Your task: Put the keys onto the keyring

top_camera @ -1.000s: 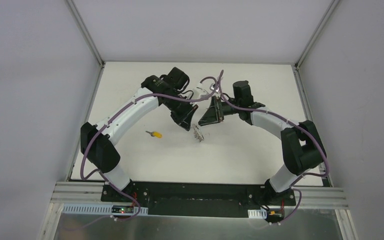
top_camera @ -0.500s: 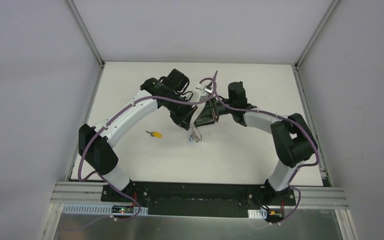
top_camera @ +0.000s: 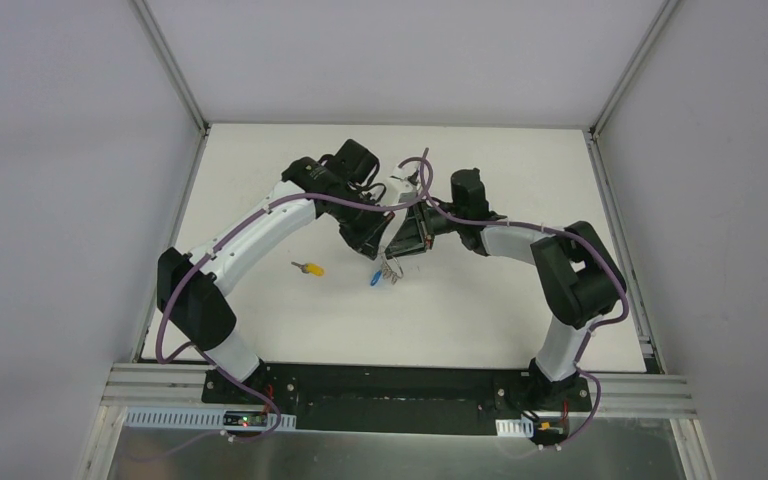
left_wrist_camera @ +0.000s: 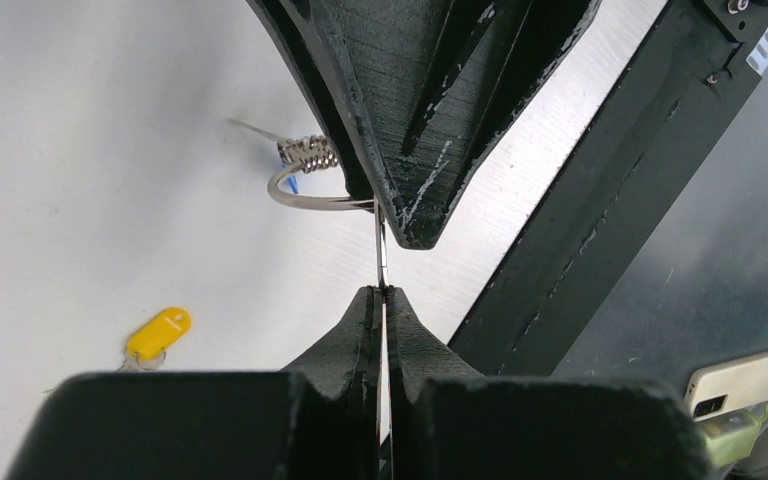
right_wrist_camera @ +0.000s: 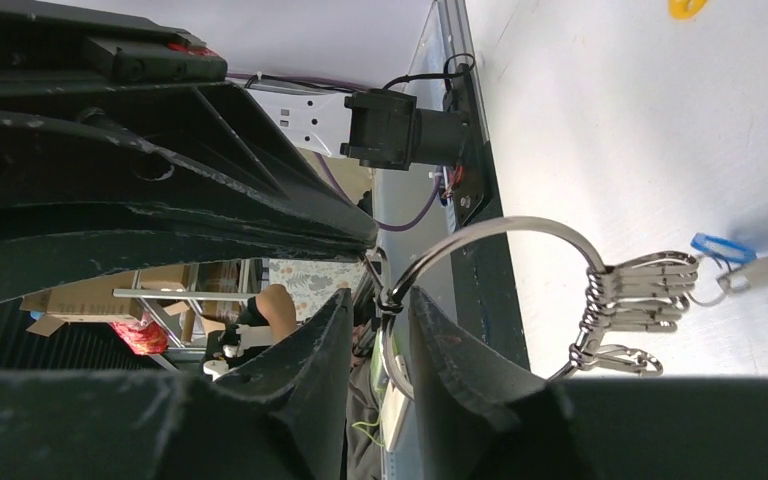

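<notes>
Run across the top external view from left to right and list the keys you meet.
yellow-headed key → blue-headed key

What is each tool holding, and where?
Left tool is shut on a thin metal sliver, edge-on; unidentifiable. The keyring sits by its bare wire, opposite its bunch of metal loops, inside the right tool, but a gap shows: grip unclear.
</notes>
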Motion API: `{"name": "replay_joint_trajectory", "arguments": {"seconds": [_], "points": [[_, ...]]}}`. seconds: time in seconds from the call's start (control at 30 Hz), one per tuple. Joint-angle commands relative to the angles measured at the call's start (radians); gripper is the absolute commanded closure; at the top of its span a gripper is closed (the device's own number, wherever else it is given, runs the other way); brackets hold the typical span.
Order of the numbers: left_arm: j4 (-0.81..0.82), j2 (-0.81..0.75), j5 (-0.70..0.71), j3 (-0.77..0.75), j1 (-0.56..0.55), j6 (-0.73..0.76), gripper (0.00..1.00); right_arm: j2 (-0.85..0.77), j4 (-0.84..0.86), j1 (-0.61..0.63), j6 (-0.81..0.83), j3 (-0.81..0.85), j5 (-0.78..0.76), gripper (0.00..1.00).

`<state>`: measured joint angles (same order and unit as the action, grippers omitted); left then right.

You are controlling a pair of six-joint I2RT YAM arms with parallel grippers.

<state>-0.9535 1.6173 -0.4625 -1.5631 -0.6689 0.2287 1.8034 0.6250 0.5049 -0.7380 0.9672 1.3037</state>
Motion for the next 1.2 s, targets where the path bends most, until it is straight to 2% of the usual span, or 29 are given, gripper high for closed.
{"name": "replay_joint_trajectory", "arguments": {"seconds": [0.0,0.43,0.67,0.83,0.97,1.1,1.17], "points": [[0.008,-0.046,-0.001,0.012,-0.011,0.019,1.00,-0.005,0.071,0.004,-0.011,0.001,0.034,0.72],[0.006,-0.038,-0.005,0.008,-0.011,0.018,1.00,0.009,0.071,0.005,-0.017,0.008,0.034,0.83],[0.002,-0.042,-0.015,0.000,-0.011,0.026,1.00,0.009,0.073,0.005,-0.027,0.025,0.033,0.99],[-0.050,-0.046,-0.009,-0.074,-0.008,0.082,1.00,-0.006,0.122,-0.009,-0.086,0.047,0.020,1.00],[-0.060,-0.078,-0.013,-0.142,0.014,0.098,0.82,-0.031,0.182,-0.035,-0.167,0.072,-0.013,1.00],[0.015,-0.138,-0.041,-0.164,0.048,0.035,0.54,-0.068,0.187,-0.057,-0.236,0.106,-0.068,1.00],[0.063,-0.166,-0.057,-0.167,0.066,-0.010,0.47,-0.084,0.229,-0.072,-0.306,0.117,-0.099,1.00]]}}
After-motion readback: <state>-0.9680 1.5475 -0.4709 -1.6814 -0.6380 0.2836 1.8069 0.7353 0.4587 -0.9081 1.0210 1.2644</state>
